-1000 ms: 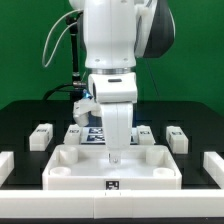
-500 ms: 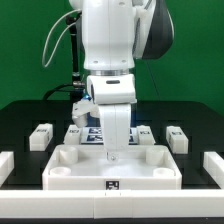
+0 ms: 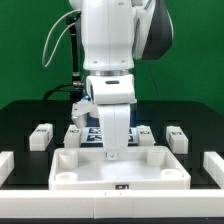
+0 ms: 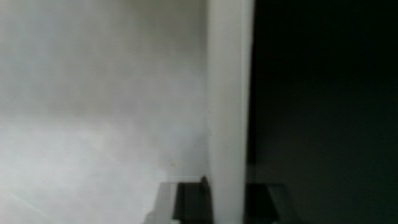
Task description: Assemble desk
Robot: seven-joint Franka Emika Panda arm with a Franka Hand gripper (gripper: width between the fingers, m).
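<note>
At the table's [image 3: 20,118] left edge in the exterior view a white block [image 3: 5,164] shows, cut off by the frame. Next comes the first leg [image 3: 40,135], lying on the black surface, then a second leg [image 3: 75,131] just beside the arm. The marker board [image 3: 92,136] lies flat behind the arm, partly hidden.

In the middle, near the table's front edge, sits the desk panel [image 3: 115,172]. It is a wide, shallow white tray with a raised rim and a small black-and-white tag on its front wall. Inside it four round raised sockets stand in the corners. The gripper [image 3: 112,153] comes straight down at the middle of the panel's rear rim. In the wrist view the dark fingers [image 4: 189,200] are pressed together on either side of that thin white wall, pinching it.

Past the arm lie the third leg [image 3: 144,132] and the fourth leg [image 3: 177,137], both apart from the panel. A second white block [image 3: 213,164] sits at the table's right edge.

Counted: one panel, four legs, two edge blocks.
</note>
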